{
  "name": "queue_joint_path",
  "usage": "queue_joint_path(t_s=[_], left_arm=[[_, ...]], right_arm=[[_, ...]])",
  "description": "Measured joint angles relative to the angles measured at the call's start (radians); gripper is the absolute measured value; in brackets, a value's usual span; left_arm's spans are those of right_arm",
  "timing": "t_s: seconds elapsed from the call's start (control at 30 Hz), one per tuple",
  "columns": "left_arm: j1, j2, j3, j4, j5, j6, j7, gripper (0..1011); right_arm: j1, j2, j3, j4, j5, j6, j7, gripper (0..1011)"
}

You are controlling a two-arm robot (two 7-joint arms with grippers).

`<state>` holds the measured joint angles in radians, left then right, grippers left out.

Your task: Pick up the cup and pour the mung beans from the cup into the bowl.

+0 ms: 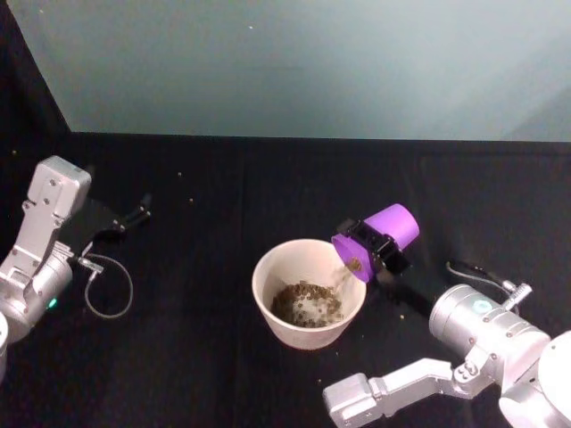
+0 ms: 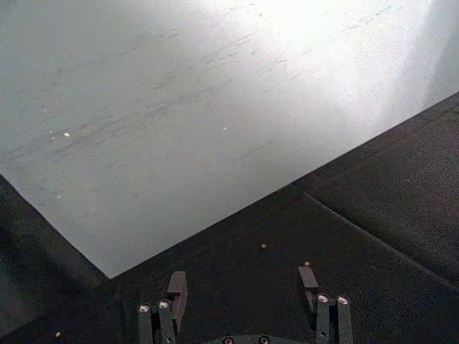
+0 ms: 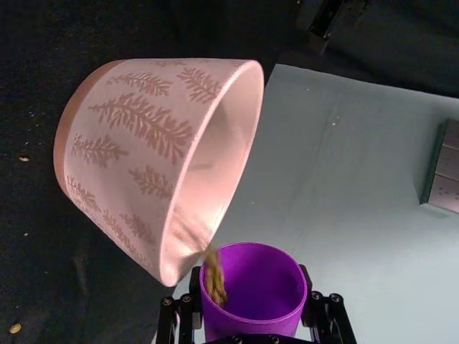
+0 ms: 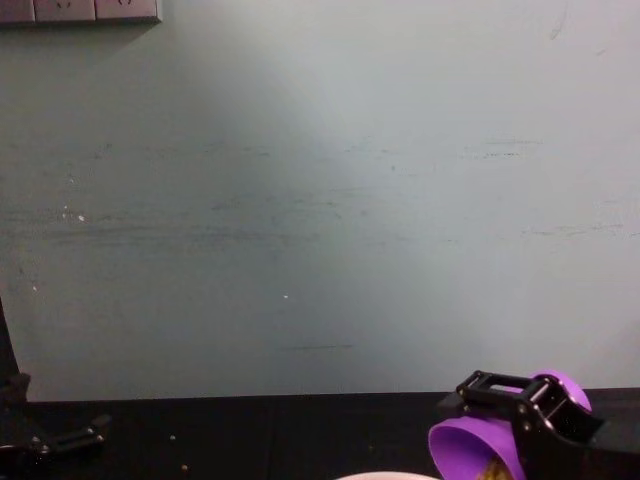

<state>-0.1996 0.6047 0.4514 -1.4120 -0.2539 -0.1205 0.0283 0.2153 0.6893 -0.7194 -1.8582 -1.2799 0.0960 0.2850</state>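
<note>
Head view: right pincer (image 1: 373,246), clamped on the cup (image 1: 389,230), tilts its mouth over the bowl (image 1: 260,278) rim at worktop (image 1: 205,357) centre, mung beans (image 1: 308,303) falling in; right wrist view: cup axis points bowlward; left wrist view: left pincer (image 2: 242,281) spread, idle near the left edge.

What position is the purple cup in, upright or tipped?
Tipped. The right gripper holds the cup on its side, mouth over the bowl, with mung beans streaming into it. The left gripper sits open, parked left.
</note>
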Motion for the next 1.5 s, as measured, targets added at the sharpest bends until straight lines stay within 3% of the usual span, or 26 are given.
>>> queue_joint_path(t_s=[0.53, 0.87, 1.0, 1.17, 1.23, 1.27, 1.3, 1.33, 1.37, 1.4, 1.47, 1.5], left_arm=[[0.000, 0.000, 0.000, 0.000, 0.000, 0.000, 0.000, 1011], [0.000, 0.000, 0.000, 0.000, 0.000, 0.000, 0.000, 1011], [0.000, 0.000, 0.000, 0.000, 0.000, 0.000, 0.000, 1011], [0.000, 0.000, 0.000, 0.000, 0.000, 0.000, 0.000, 1011], [0.000, 0.000, 0.000, 0.000, 0.000, 0.000, 0.000, 1011], [0.000, 0.000, 0.000, 0.000, 0.000, 0.000, 0.000, 1011], [0.000, 0.000, 0.000, 0.000, 0.000, 0.000, 0.000, 1011], [0.000, 0.000, 0.000, 0.000, 0.000, 0.000, 0.000, 1011], [0.000, 0.000, 0.000, 0.000, 0.000, 0.000, 0.000, 1011], [0.000, 0.000, 0.000, 0.000, 0.000, 0.000, 0.000, 1011], [0.000, 0.000, 0.000, 0.000, 0.000, 0.000, 0.000, 1011], [0.000, 0.000, 0.000, 0.000, 0.000, 0.000, 0.000, 1011]], right_arm=[[0.020, 0.014, -0.033, -0.005, -0.101, 0.029, 0.002, 742], [0.047, 0.027, -0.088, -0.001, -0.228, 0.050, -0.003, 742], [0.047, 0.032, -0.090, -0.004, -0.235, 0.057, -0.010, 742], [0.021, 0.036, -0.051, -0.016, -0.143, 0.058, -0.047, 743], [-0.006, 0.039, -0.011, -0.024, -0.061, 0.054, -0.080, 742], [-0.029, 0.041, 0.022, -0.030, 0.003, 0.047, -0.105, 742], [-0.040, 0.041, 0.038, -0.033, 0.035, 0.044, -0.117, 742], [-0.067, 0.041, 0.079, -0.037, 0.122, 0.032, -0.146, 742], [-0.067, 0.041, 0.079, -0.037, 0.122, 0.032, -0.146, 742], [-0.097, 0.039, 0.122, -0.039, 0.204, 0.016, -0.177, 742], [-0.123, 0.035, 0.161, -0.037, 0.291, -0.007, -0.209, 743], [-0.151, 0.029, 0.207, -0.025, 0.396, -0.043, -0.238, 743]])
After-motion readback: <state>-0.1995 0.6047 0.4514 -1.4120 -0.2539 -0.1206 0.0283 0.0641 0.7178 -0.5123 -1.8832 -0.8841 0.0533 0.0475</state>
